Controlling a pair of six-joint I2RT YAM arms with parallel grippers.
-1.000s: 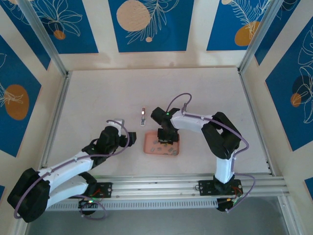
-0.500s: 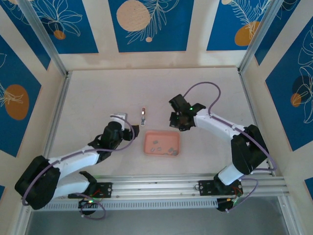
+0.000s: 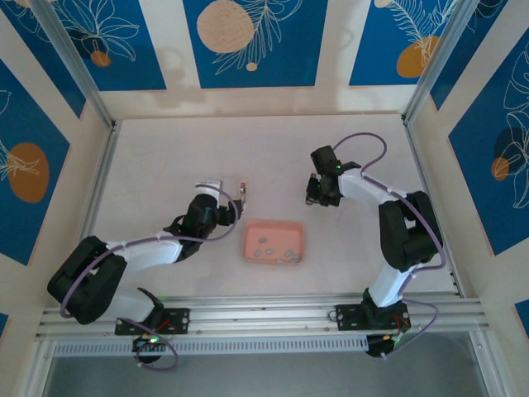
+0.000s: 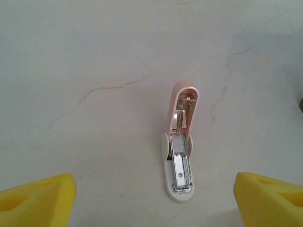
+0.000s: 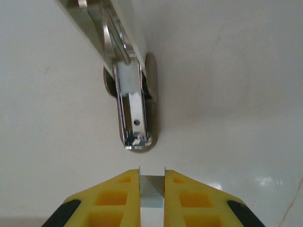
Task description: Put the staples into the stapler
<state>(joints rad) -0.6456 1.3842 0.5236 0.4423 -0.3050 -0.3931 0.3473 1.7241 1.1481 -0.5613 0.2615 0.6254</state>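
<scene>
Right fingers (image 5: 124, 193): pinched together on a grey staple strip (image 5: 152, 193) — the stapler (image 5: 135, 111) lay at their 12 o'clock.
Left fingers (image 4: 40, 202): spread wide, the stapler open at 12 o'clock on the tabletop (image 4: 94, 56).
Loose staples (image 3: 273, 248): in the pink tray (image 3: 274, 222), at 5 o'clock of the stapler.

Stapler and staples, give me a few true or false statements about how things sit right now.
The stapler lies with its lid flipped open. True.
The left fingers grip the stapler. False: they stand wide apart, not touching it.
The right fingers pinch a staple strip. True.
The pink tray is empty. False: several staples lie in it.
</scene>
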